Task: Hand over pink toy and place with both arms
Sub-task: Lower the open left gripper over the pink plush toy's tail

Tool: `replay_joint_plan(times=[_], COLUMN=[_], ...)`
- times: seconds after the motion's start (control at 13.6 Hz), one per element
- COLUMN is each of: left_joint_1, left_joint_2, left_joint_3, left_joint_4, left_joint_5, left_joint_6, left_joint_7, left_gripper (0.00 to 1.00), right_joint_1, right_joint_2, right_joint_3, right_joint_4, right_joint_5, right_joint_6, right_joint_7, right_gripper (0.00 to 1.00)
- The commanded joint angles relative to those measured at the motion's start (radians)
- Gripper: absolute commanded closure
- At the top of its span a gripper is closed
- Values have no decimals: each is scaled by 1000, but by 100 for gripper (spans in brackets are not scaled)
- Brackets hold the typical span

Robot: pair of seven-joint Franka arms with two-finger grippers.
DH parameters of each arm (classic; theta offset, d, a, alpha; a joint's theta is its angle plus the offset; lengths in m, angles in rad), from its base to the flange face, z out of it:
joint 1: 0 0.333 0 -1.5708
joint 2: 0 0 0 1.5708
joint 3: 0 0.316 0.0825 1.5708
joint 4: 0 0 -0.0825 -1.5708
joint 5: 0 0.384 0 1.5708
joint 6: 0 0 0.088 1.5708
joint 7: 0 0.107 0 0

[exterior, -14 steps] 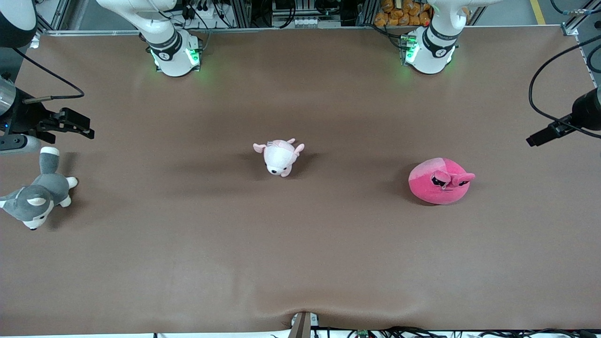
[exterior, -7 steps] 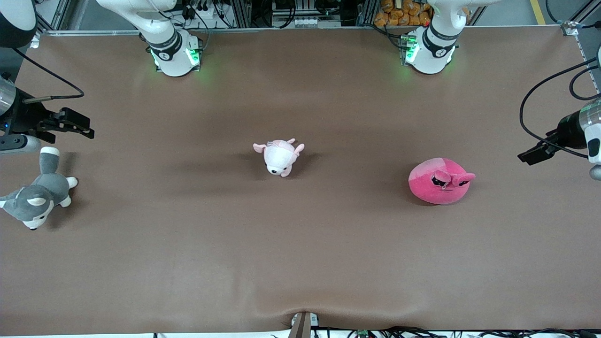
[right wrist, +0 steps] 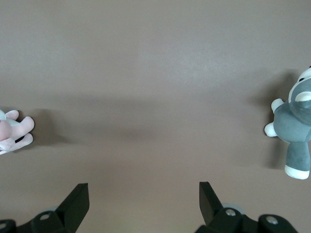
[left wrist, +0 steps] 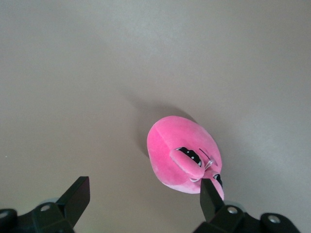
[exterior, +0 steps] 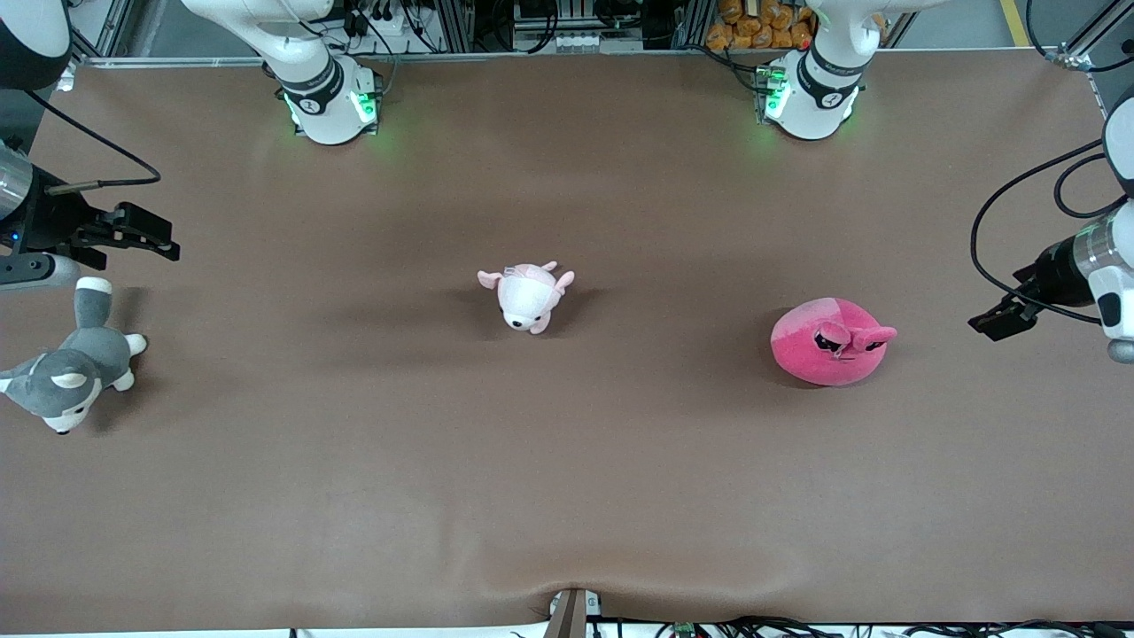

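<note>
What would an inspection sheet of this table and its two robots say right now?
Surface: brown table cover, slight buckle at its near edge.
Job's things: pink toy lying toward the left arm's end, untouched.
Clutter: pale pink-and-white plush mid-table; grey-and-white plush dog at the right arm's end.
Grippers: left gripper open, in the air beside the pink toy; right gripper open, waiting above the table by the dog.
Cables: black cables trailing from both wrists.
Surroundings: frames and equipment past the arm bases.
</note>
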Motion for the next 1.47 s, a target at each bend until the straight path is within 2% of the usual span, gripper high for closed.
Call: replay_joint_plan(times=[0.0, 0.22, 0.59, 0.81, 1.03, 1.18, 1.4], left_joint_1=[-17, -20, -23, 23, 78, 75, 74], left_joint_2=[39, 55, 113, 105, 116, 114, 145], left_joint_3=[-3, -8, -15, -16, -16, -17, -17], left_joint_4=[32, 22, 16, -36, -81, -139, -149], left_joint_5=[9, -21, -107, -234, -273, -281, -294], left_joint_6=[-12, -64, -70, -67, -40, 10, 45], left_joint_7=[-152, -342, -556, -584, -582, -595, -607], left_gripper=[0, 0, 0, 0, 0, 0, 0], right_joint_1=[0, -2, -2, -2, -2, 0, 6], right_joint_2=[-7, -7, -6, -6, -4, -4, -3], right_joint_3=[4, 4, 3, 3, 3, 3, 3], right_joint_4=[-2, -2, -2, -2, -2, -2, -2], right_joint_5=[4, 4, 4, 4, 4, 4, 4], right_joint_6=[-7, -8, -18, -21, -19, -18, -16], right_joint_7=[-12, -12, -12, -12, -12, -12, -11], right_gripper=[0, 0, 0, 0, 0, 0, 0])
